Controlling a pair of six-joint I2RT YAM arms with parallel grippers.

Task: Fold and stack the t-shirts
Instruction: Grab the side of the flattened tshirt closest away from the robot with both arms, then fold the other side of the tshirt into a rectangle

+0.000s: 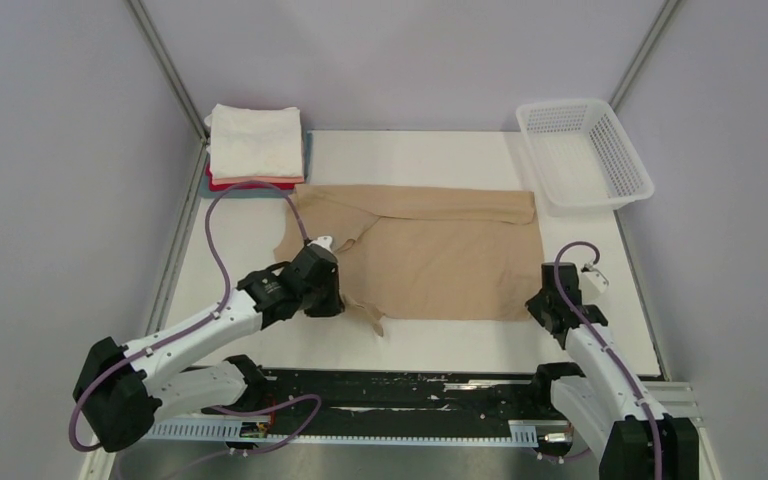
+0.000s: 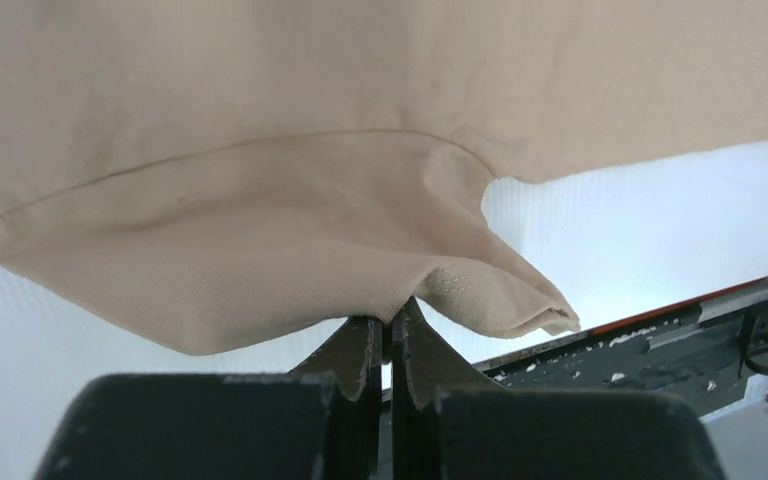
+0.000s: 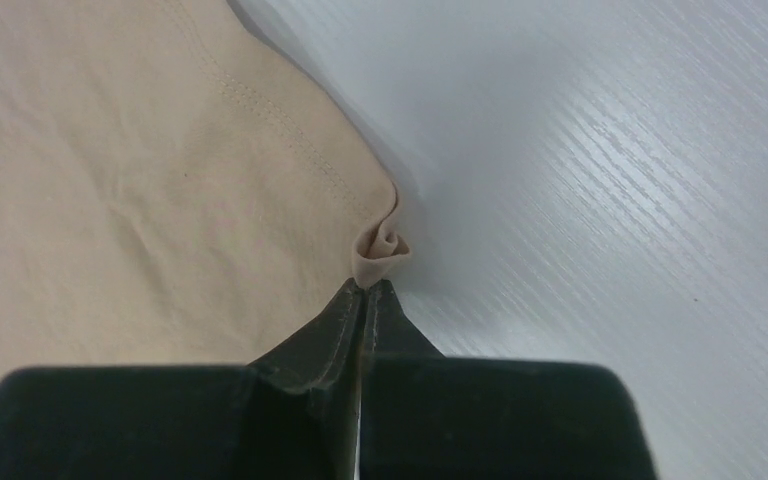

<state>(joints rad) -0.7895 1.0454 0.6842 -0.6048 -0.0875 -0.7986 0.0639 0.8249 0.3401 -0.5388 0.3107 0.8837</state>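
Note:
The tan t-shirt (image 1: 430,250) lies spread across the middle of the table, its far edge folded over. My left gripper (image 1: 335,295) is shut on the tan shirt's near left edge by the sleeve; in the left wrist view (image 2: 392,318) the cloth (image 2: 260,250) drapes up from the pinched jaws. My right gripper (image 1: 543,300) is shut on the shirt's near right corner, which bunches at the fingertips in the right wrist view (image 3: 370,285). A stack of folded shirts (image 1: 255,145), cream-white on top with pink, red and grey-blue beneath, sits at the far left corner.
A white plastic mesh basket (image 1: 585,155) stands at the far right corner. The black rail (image 1: 410,395) runs along the table's near edge between the arm bases. Grey walls close in the sides and back.

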